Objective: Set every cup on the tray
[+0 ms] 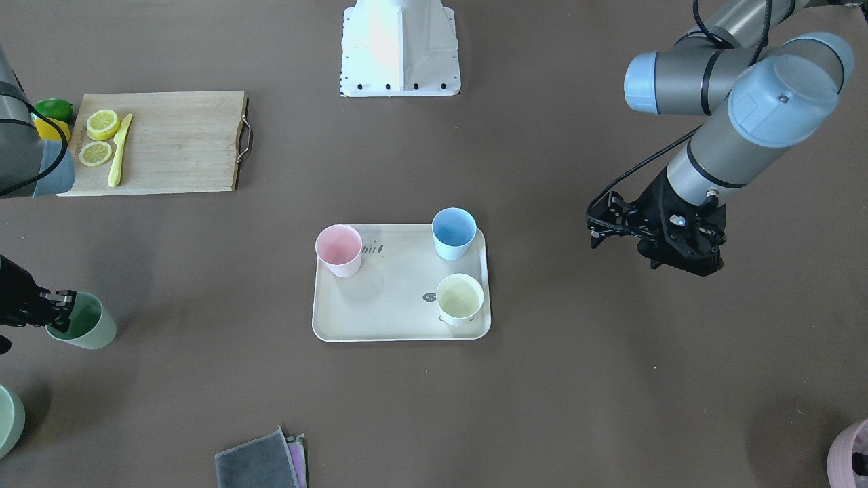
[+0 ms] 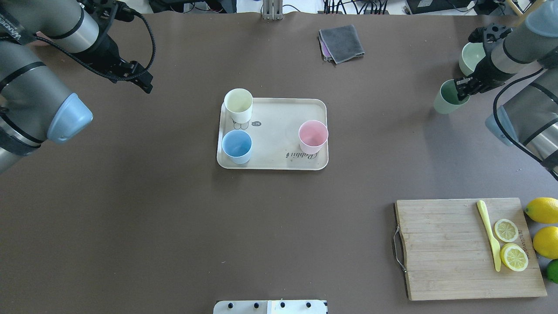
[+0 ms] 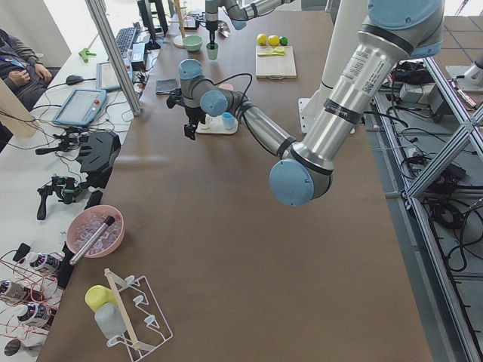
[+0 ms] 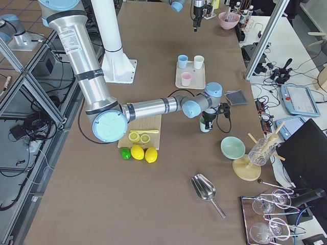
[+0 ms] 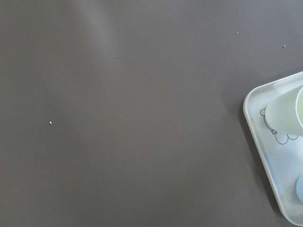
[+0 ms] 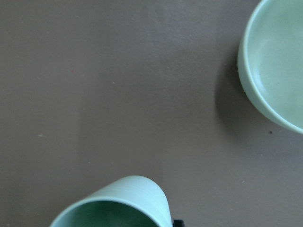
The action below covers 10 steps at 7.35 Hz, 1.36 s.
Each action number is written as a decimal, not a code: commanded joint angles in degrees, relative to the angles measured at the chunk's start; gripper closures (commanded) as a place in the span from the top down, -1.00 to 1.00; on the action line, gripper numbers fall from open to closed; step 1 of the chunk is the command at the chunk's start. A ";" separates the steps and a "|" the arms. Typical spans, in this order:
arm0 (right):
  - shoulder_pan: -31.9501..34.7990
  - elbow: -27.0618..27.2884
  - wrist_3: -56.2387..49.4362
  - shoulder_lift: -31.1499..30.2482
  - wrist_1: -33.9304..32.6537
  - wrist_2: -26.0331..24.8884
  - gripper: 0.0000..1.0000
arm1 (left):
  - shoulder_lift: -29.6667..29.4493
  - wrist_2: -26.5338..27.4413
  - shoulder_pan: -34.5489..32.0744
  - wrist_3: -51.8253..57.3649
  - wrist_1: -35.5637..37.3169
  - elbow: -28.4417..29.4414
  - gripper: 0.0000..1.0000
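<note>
The beige tray (image 1: 393, 308) (image 2: 279, 124) lies mid-table. On it stand the pink cup (image 1: 339, 249) (image 2: 313, 136), the blue cup (image 1: 454, 232) (image 2: 236, 146) and the cream-yellow cup (image 1: 460, 299) (image 2: 238, 105). The sage green cup (image 1: 87, 324) (image 2: 448, 98) (image 6: 123, 203) stands on the table, far from the tray on my right side. My right gripper (image 1: 60, 312) (image 2: 463, 86) is at its rim, fingers pinching the cup wall. My left gripper (image 1: 600, 227) (image 2: 144, 80) hangs open and empty over bare table, beside the tray. The left wrist view shows the tray's corner (image 5: 255, 101).
A green dish (image 1: 8, 420) (image 2: 471, 56) (image 6: 279, 61) sits close behind the green cup. A wooden cutting board (image 1: 176, 142) (image 2: 444, 248) holds lemon slices and a yellow knife. A folded grey cloth (image 1: 261, 461) (image 2: 340, 42) and a mauve pot (image 1: 851, 454) lie at the far edge.
</note>
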 commanded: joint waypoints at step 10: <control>-21.17 1.43 43.71 22.25 -10.02 -15.21 1.00 | 0.09 -0.01 1.17 -2.54 -0.18 -0.25 0.98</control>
